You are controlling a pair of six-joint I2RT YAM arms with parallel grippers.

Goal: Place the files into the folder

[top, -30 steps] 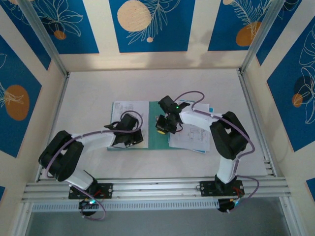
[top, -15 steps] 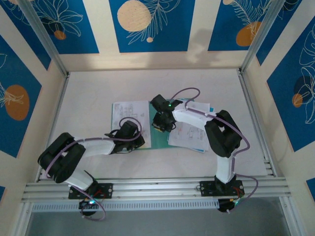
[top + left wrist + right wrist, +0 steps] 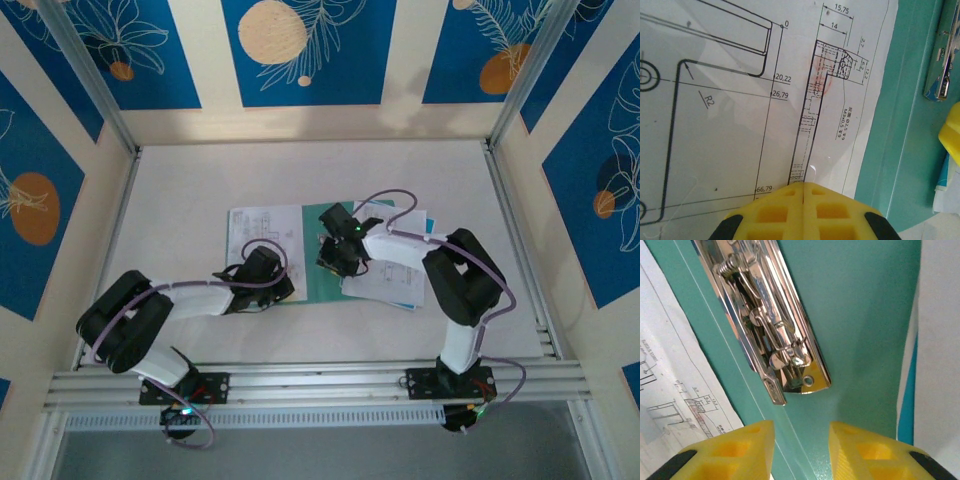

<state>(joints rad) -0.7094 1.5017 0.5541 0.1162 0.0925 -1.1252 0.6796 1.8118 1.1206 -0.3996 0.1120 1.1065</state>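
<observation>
The left fingers [image 3: 780, 205] are resting clenched on the files [image 3: 730, 125], lower centre of the frame. The right fingers [image 3: 747, 445] are hovering released, grasping nothing, over the folder [image 3: 865, 315] and its metal clip [image 3: 775, 340].

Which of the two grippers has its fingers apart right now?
The right gripper: its yellow fingers stand apart near the metal clip of the folder, while the left gripper is shut over a printed sheet.

Top camera looks down from six o'clock, far off; both wrist cameras sit close above the folder [image 3: 315, 286], sharing its clip [image 3: 771, 325].
</observation>
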